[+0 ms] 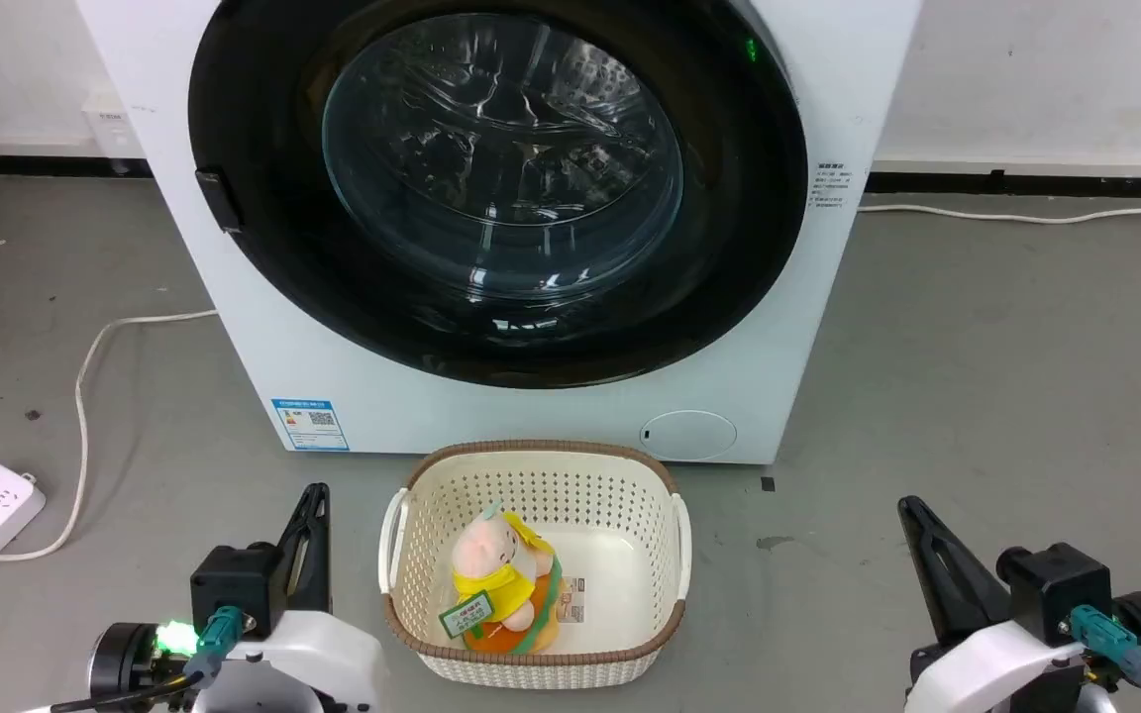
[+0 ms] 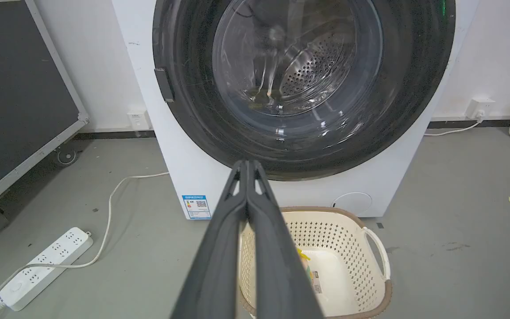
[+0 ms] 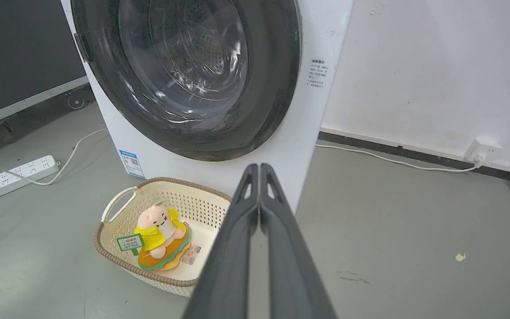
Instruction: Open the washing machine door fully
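From the head, the washing machine door (image 1: 497, 188) is sitting shut, flush against the white washing machine (image 1: 234, 327) front. The left hand (image 1: 317, 492) and right hand (image 1: 909, 503) are hovering low over the grey floor (image 1: 977, 376), each with its fingers pressed together and holding nothing. Between them a basket (image 1: 541, 448) is standing just before the machine, carrying a plush toy (image 1: 491, 574).

Along the left wrist, the left hand (image 2: 247, 163) is pointing its closed fingers at the lower edge of the washing machine door (image 2: 303, 75), well apart from it; a power strip (image 2: 44, 266) is lying on the floor at left.

Along the right wrist, the right hand (image 3: 259, 166), fingers together, is aiming past the door's (image 3: 184, 71) lower right, with the basket (image 3: 171, 182) at its left.
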Controlling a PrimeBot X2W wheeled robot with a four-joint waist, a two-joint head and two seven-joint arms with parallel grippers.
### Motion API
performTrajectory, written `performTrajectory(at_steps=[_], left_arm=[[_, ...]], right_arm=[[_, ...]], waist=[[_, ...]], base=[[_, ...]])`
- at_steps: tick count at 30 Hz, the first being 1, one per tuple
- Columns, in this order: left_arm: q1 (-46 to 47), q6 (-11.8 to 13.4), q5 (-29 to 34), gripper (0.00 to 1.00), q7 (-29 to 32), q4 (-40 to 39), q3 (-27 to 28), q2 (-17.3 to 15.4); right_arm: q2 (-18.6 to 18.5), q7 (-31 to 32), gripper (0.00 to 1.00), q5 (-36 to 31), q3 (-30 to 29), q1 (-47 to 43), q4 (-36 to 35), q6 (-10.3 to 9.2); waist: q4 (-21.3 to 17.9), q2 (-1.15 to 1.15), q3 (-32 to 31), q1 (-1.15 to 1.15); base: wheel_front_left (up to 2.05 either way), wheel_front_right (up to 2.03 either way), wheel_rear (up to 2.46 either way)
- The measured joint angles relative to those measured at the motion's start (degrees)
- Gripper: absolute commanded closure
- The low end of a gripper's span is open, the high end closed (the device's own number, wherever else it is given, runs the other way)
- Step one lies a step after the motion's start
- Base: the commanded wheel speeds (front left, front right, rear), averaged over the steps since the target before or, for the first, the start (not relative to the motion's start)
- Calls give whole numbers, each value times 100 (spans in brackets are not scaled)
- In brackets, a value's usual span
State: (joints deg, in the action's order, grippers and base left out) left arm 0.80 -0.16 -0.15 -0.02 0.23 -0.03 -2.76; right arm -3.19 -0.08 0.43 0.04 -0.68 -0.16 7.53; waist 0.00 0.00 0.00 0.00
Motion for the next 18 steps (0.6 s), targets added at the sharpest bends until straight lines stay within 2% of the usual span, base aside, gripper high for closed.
performTrajectory(at_steps=[18], left_arm=[[0, 0, 0, 100, 0, 0, 0, 0]], right_arm=[[0, 0, 100, 0, 0, 0, 0, 0]], waist=[[0, 0, 0, 0]], base=[[0, 0, 0]])
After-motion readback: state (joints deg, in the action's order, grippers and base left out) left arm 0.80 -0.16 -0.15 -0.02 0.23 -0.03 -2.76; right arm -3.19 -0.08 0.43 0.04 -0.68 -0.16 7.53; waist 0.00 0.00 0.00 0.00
